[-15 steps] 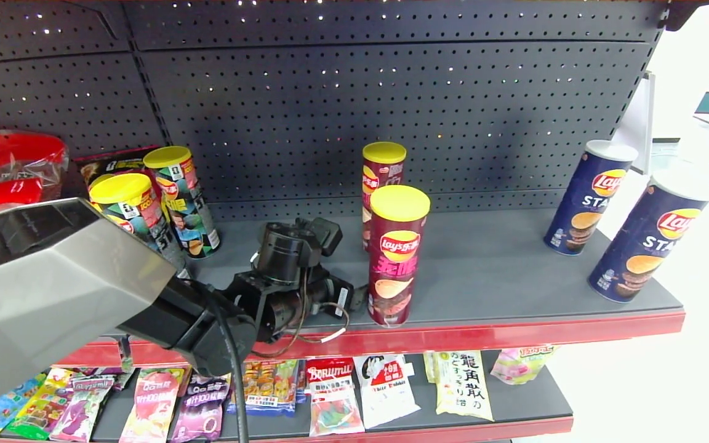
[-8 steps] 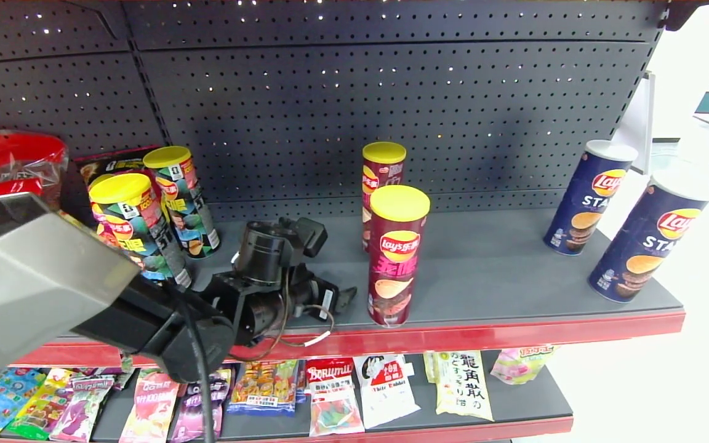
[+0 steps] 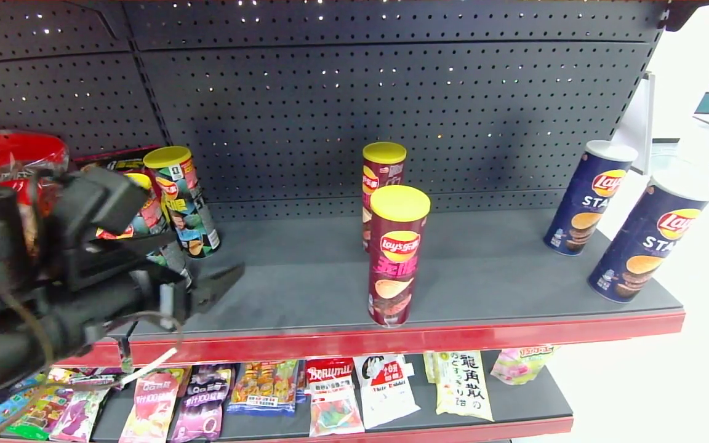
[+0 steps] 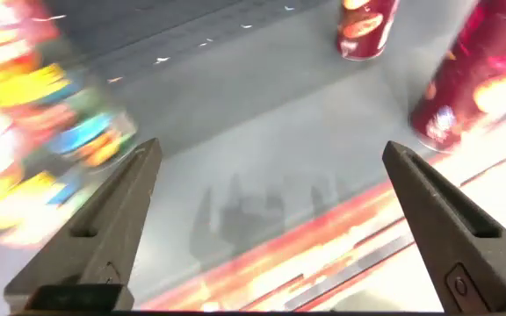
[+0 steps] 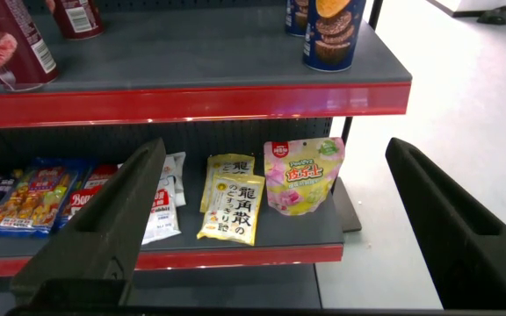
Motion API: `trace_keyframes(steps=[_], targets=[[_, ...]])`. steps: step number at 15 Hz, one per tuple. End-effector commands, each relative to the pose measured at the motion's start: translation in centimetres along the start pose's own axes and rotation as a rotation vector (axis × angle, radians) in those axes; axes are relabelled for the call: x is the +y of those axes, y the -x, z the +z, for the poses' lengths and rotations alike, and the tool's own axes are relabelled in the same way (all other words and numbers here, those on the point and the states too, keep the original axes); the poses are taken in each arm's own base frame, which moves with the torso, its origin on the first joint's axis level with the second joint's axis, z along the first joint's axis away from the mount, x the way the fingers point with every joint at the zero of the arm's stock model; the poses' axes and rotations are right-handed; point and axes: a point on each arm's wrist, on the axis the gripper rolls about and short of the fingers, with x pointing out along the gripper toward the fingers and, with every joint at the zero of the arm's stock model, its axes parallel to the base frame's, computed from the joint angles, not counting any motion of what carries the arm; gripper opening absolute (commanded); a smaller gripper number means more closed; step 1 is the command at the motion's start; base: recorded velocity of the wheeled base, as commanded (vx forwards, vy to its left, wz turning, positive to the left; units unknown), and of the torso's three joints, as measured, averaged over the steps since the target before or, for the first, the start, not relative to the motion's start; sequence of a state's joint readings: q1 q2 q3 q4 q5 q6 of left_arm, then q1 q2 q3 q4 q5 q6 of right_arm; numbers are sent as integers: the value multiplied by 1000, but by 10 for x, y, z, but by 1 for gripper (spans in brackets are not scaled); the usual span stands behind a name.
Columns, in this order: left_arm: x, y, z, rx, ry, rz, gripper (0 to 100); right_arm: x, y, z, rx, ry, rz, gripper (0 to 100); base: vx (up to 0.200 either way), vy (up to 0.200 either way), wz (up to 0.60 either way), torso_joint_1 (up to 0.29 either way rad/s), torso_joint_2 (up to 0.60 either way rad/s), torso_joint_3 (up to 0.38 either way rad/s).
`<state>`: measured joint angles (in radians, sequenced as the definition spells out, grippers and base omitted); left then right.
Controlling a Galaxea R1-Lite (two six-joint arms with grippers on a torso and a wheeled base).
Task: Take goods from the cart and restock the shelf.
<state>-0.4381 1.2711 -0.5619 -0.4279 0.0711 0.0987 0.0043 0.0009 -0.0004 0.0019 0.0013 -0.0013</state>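
Two maroon chip cans with yellow lids stand on the grey shelf (image 3: 484, 271), one at the front (image 3: 397, 255) and one behind it (image 3: 382, 178). My left gripper (image 3: 207, 258) hangs open and holds nothing over the shelf's left part, well left of the front can and beside the multicoloured cans (image 3: 182, 200). In the left wrist view the left gripper (image 4: 271, 149) is spread wide above bare shelf, with the maroon cans (image 4: 473, 79) off to one side. My right gripper (image 5: 275, 145) is open and holds nothing, below and in front of the shelf's red edge (image 5: 235, 101).
Two dark blue chip cans (image 3: 588, 197) (image 3: 650, 237) stand at the shelf's right end. Red bags (image 3: 10, 154) lie at the far left. The lower shelf (image 3: 514, 400) carries several snack bags (image 5: 235, 206). A perforated back panel (image 3: 391, 111) closes the rear.
My left arm has drawn back to the left, away from the front maroon can, which stays standing where it was.
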Motion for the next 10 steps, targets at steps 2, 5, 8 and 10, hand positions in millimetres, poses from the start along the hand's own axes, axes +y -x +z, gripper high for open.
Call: trace_keyframes(steps=[2,5,8,10], targets=[[7,176,-59,-140,9,92,100,0,0,0,-1,0,1,100,0,0,0,0,0,0],[5,204,-90,-171,-12,242,100,0,0,0,-1,0,1,100,0,0,0,0,0,0],[3,224,-103,-293,-14,336,100,0,0,0,-1,0,1,100,0,0,0,0,0,0],[3,231,-102,-254,-116,561,100,0,0,0,2,2,1,100,0,0,0,0,0,0]])
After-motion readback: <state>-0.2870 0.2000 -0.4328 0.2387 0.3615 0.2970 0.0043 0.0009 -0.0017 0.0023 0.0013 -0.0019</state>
